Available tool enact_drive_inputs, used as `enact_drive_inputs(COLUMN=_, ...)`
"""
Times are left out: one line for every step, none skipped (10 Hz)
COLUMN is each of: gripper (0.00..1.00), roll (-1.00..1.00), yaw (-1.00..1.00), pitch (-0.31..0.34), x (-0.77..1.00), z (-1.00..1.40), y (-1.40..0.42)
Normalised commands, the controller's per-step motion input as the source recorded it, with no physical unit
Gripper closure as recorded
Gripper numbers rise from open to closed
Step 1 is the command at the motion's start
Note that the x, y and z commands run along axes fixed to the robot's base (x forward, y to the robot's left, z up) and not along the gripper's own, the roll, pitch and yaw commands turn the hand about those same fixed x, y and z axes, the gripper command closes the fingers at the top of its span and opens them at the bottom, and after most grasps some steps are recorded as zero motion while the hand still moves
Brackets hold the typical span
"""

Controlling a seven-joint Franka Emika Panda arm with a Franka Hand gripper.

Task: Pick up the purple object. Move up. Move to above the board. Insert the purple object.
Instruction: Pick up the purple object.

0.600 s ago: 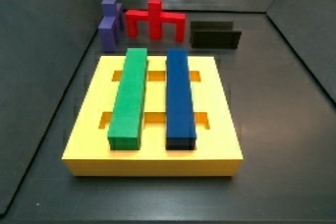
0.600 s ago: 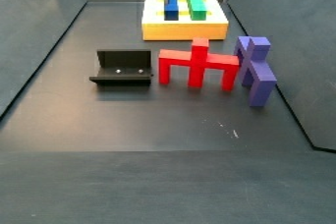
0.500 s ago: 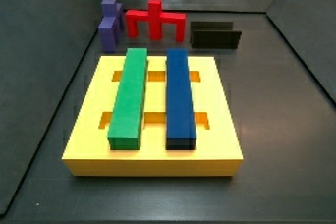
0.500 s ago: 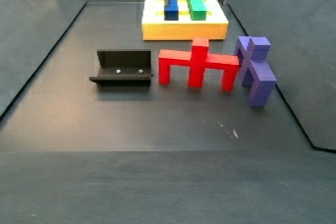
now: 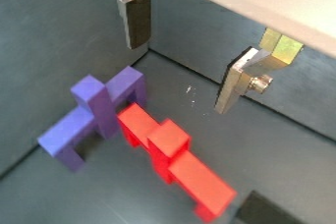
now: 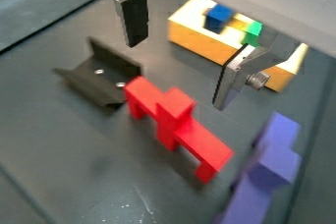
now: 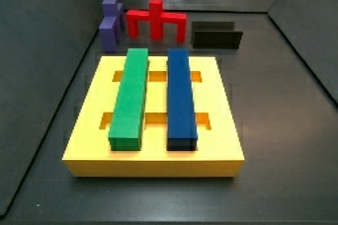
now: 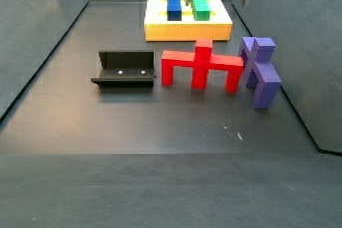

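The purple object (image 5: 92,115) stands on the dark floor beside the red piece (image 5: 171,154). It also shows in the wrist view (image 6: 269,164) and in both side views (image 7: 110,24) (image 8: 259,70). My gripper (image 5: 180,74) (image 6: 180,71) hangs high above the floor, over the pieces. It is open wide and empty, and nothing is between the silver fingers. The yellow board (image 7: 218,101) (image 8: 187,28) (image 6: 197,36) lies apart from the pieces and carries a green bar (image 7: 128,96) and a blue bar (image 7: 181,96).
The red piece (image 7: 156,20) (image 8: 201,65) (image 6: 171,125) stands right next to the purple object. The dark fixture (image 7: 218,35) (image 8: 124,70) (image 6: 98,71) stands on its other side. Grey walls ring the floor.
The bits of my gripper at the top edge of a side view have shifted slightly. The pieces and the board have not moved.
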Motion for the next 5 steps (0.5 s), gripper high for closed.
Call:
enact_drive_inputs(gripper=0.00, roll=-0.06, yaw=-0.79, pitch=-0.089, x=-0.38, z=0.00, y=0.00)
enact_drive_inputs(gripper=0.00, roll=-0.02, yaw=-0.85, pitch=-0.066, x=-0.32, z=0.00, y=0.00)
enact_drive_inputs(gripper=0.00, roll=-0.02, yaw=-0.87, pitch=-0.057, x=-0.30, z=0.00, y=0.00)
enact_drive_inputs(gripper=0.00, roll=0.00, yaw=-0.90, pitch=-0.033, x=-0.25, z=-0.02, y=0.00)
enact_drive_inputs(gripper=0.00, roll=0.00, yaw=-0.89, pitch=-0.023, x=-0.23, z=-0.09, y=0.00)
